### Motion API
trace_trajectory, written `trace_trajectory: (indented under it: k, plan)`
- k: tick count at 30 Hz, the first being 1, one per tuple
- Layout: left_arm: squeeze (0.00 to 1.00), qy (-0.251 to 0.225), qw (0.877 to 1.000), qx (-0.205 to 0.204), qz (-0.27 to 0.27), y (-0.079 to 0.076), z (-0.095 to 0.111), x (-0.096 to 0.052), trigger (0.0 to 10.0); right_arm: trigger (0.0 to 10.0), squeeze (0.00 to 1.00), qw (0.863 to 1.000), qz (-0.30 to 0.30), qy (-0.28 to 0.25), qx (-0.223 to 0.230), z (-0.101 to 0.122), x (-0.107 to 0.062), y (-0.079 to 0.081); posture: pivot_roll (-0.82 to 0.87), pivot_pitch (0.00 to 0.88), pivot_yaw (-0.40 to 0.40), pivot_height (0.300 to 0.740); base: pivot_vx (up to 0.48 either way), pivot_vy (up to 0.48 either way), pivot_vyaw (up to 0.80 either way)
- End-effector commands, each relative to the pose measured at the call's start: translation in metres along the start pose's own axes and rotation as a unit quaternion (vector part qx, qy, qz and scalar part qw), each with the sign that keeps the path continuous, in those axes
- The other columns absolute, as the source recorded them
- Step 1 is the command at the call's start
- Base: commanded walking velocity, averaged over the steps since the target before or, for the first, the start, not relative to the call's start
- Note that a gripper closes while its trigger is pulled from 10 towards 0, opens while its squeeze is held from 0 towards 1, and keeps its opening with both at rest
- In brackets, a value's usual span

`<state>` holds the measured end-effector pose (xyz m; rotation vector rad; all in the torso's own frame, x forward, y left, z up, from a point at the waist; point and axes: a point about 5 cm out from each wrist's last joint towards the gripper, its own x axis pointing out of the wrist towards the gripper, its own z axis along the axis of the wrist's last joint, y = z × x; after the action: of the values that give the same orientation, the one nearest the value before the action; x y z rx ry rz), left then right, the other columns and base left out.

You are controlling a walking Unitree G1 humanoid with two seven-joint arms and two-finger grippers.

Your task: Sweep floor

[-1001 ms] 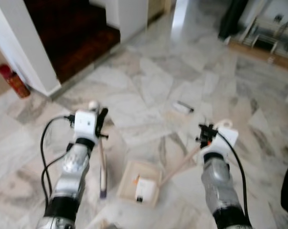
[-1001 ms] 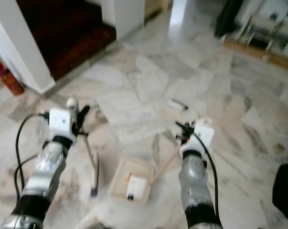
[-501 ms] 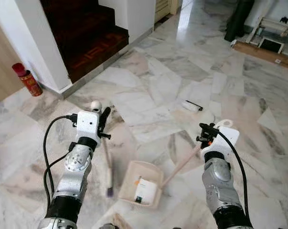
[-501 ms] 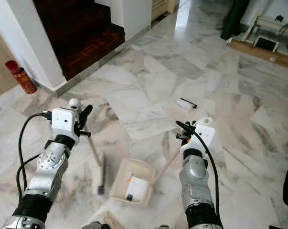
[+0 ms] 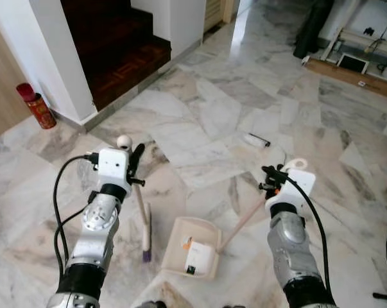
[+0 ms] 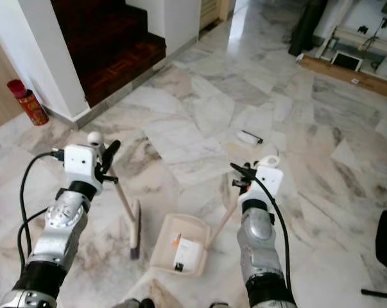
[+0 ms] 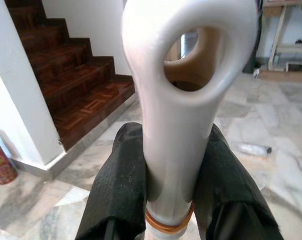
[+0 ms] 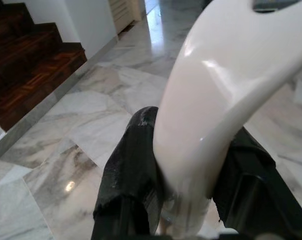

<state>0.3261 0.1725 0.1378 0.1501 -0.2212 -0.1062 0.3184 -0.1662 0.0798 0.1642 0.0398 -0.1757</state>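
Cream dustpan (image 5: 194, 247): on the marble floor (image 5: 212, 115), near the robot, paper inside.
Right gripper (image 8: 191, 165): pinching the dustpan handle (image 5: 243, 220), arm bent up.
Left gripper (image 7: 168, 170): pinching the broom (image 5: 144, 221), head on floor.
Far: stairs (image 5: 116, 45).

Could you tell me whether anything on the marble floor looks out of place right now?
Yes: a small white tube-like item with a black end lies loose on the grey-veined marble floor, ahead of the cream dustpan, which already holds a white scrap.

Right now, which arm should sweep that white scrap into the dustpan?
Left, likely. The left gripper holds the broom, while the right gripper holds the dustpan handle. The scrap lies ahead, past both.
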Motion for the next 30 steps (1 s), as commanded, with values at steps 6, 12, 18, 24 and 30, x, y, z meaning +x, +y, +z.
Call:
trace_trajectory:
  k: [6, 12, 18, 24, 30]
  plan:
    - [0.00, -0.024, 1.000, 0.003, -0.007, -0.0044, 0.0106, 0.0036, 10.0, 10.0, 0.00, 1.000, -0.007, -0.017, 0.008, 0.0064, 0.0010, -0.0036, -0.06, 0.121, -0.027, 0.740, 0.000, 0.334, 0.00]
    - [0.00, -0.025, 1.000, 0.003, -0.007, -0.0047, 0.0105, 0.0033, 10.0, 10.0, 0.00, 1.000, -0.006, -0.017, 0.007, 0.0059, 0.0008, -0.0037, -0.05, 0.115, -0.030, 0.740, 0.000, 0.367, 0.00]
    - [0.00, -0.025, 1.000, 0.004, -0.006, -0.0048, 0.0106, 0.0031, 10.0, 10.0, 0.00, 1.000, -0.004, -0.017, 0.007, 0.0063, 0.0015, -0.0026, -0.05, 0.110, -0.031, 0.740, 0.000, 0.363, 0.00]
    - [0.00, -0.026, 1.000, 0.003, -0.007, -0.0046, 0.0108, 0.0031, 10.0, 10.0, 0.00, 1.000, -0.002, -0.017, 0.006, 0.0061, 0.0016, -0.0021, -0.05, 0.108, -0.031, 0.740, 0.000, 0.362, 0.00]
    - [0.00, -0.026, 1.000, 0.004, -0.006, -0.0043, 0.0111, 0.0034, 10.0, 10.0, 0.00, 1.000, -0.002, -0.017, 0.006, 0.0064, 0.0016, -0.0017, -0.05, 0.111, -0.030, 0.740, 0.000, 0.362, 0.00]
